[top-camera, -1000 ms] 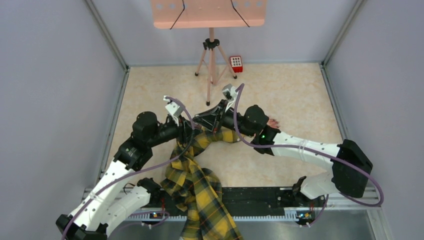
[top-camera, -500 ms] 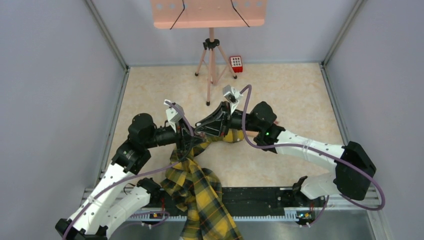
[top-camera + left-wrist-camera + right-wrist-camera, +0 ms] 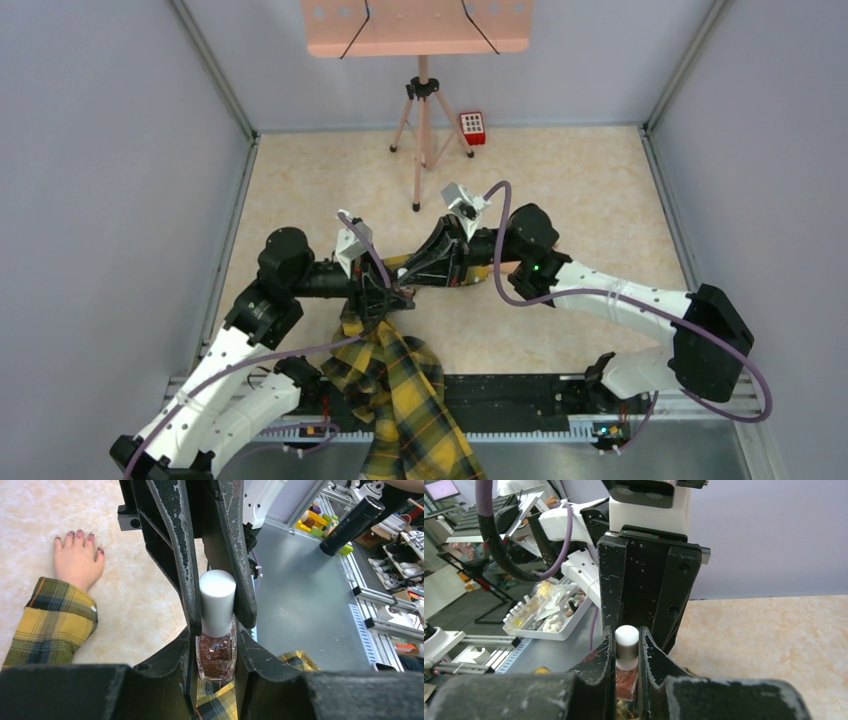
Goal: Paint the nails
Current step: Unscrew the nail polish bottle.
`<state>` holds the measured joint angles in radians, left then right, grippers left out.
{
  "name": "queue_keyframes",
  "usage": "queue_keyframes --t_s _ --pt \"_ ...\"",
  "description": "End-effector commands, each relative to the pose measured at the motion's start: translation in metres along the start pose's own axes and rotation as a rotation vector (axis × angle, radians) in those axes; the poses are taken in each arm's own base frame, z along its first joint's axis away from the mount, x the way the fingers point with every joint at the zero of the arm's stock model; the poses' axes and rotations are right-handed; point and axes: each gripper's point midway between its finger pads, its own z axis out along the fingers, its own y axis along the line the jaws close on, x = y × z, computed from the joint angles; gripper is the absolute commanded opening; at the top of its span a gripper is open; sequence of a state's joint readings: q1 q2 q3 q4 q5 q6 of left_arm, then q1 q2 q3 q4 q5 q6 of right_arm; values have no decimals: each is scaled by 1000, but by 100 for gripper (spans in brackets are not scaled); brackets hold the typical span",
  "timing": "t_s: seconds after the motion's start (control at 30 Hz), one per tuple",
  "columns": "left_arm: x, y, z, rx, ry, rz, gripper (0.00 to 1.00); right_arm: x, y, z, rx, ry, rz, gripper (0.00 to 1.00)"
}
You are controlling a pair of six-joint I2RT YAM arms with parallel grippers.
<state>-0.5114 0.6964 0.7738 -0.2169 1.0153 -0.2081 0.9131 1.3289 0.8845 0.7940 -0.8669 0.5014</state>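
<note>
A nail polish bottle (image 3: 216, 652), clear glass with dark red glittery polish and a white cap (image 3: 217, 600), stands upright between both grippers. My left gripper (image 3: 216, 645) is shut on the glass body. My right gripper (image 3: 626, 645) is shut on the white cap (image 3: 626, 640) from the opposite side. The two meet over the plaid sleeve (image 3: 400, 385) mid-table. The pale mannequin hand (image 3: 75, 555) lies flat on the table to the left in the left wrist view, with its dark red nails (image 3: 79, 533) showing. In the top view the right arm hides the hand.
A tripod (image 3: 423, 130) carrying a pink board (image 3: 415, 25) stands at the back, with a small red keypad box (image 3: 472, 127) beside it. Grey walls close in three sides. The plaid cloth drapes over the black rail (image 3: 520, 395) at the near edge.
Both grippers, joined on the bottle, have moved toward the near edge. The right forearm now covers the hand in the top view.
</note>
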Motion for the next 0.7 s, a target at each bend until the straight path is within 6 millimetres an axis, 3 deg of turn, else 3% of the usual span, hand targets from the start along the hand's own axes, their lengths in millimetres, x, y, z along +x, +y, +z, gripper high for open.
queue_keyframes --t_s 0.0,0.17,0.3,0.37,0.43,0.5,0.67 --pt "-22 -9 0 51 -65 121 0 7 34 -5 -156 73 -7 0" --pt "-21 -5 1 37 -61 117 0 7 31 -5 -140 74 -6 0" --pt "-15 15 2 -54 -38 106 0 5 22 -4 -82 75 -10 0" --pt "-12 24 2 -93 -25 115 0 4 14 -3 -34 70 -15 13" --pt "-12 29 1 -126 -25 124 0 0 3 -4 37 54 -14 39" --pt "-15 32 -2 -160 -36 138 0 -3 -6 -8 88 40 -9 55" --pt "-19 50 -13 -306 -70 172 0 -18 -21 -23 183 -41 1 74"
